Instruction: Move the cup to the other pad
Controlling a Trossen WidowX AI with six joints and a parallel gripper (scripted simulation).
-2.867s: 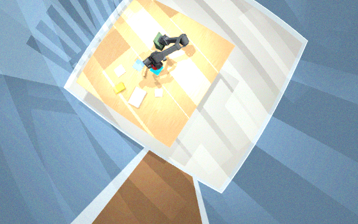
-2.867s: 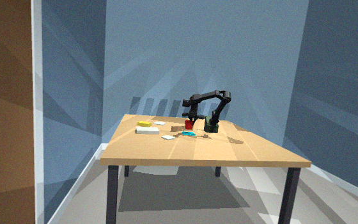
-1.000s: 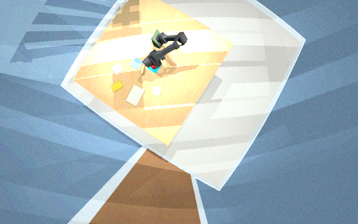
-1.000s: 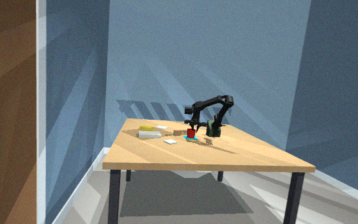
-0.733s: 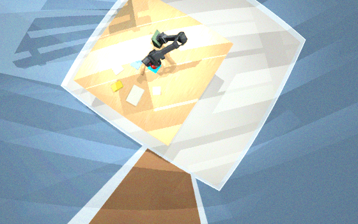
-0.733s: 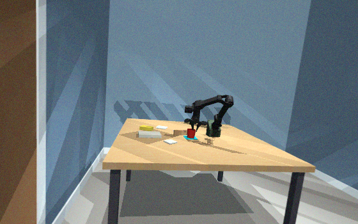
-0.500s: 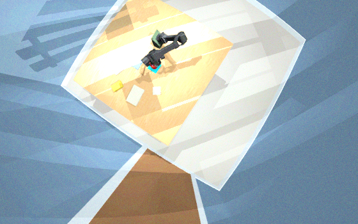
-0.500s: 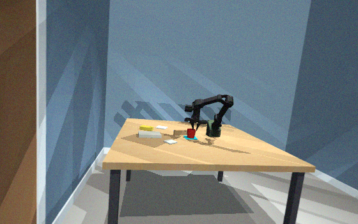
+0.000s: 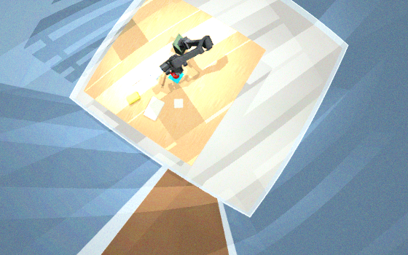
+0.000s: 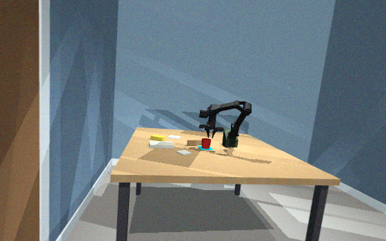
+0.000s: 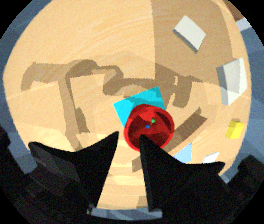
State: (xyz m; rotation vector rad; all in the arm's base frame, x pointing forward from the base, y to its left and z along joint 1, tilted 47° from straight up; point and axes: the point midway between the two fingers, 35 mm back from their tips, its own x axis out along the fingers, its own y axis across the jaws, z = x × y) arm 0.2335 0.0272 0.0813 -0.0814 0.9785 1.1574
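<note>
I find no readable text, label, brand, number or sign on any surface in my three views; every visible face is plain colour.
</note>
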